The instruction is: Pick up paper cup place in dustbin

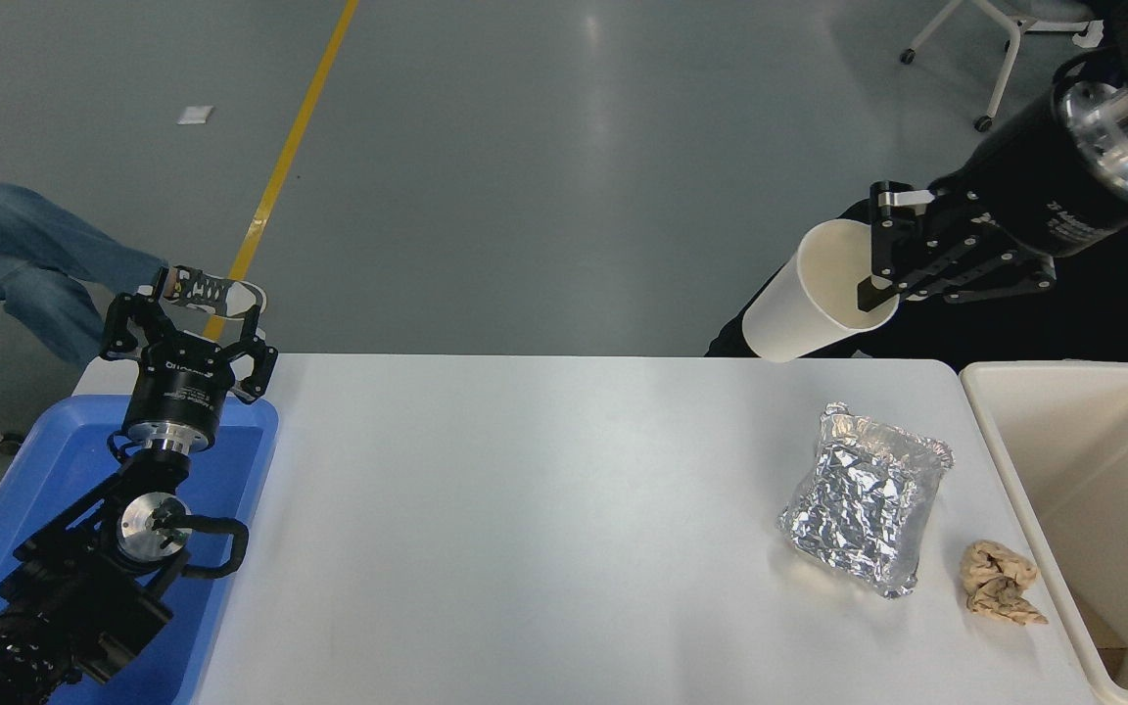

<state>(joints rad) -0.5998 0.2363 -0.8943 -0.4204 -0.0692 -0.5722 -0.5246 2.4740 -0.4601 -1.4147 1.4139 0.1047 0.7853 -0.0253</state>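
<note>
Head view: right gripper up high at the upper right, clamped on the rim of the paper cup, one finger inside the mouth and one outside, cup tilted with its mouth toward the arm, clear of the white table and up-left of the dustbin at the table's right edge. Down on the table: crumpled foil tray near the dustbin, brown paper wad just beside it. Parked at lower left over the blue tray: left gripper, fingers spread apart, holding nothing.
</note>
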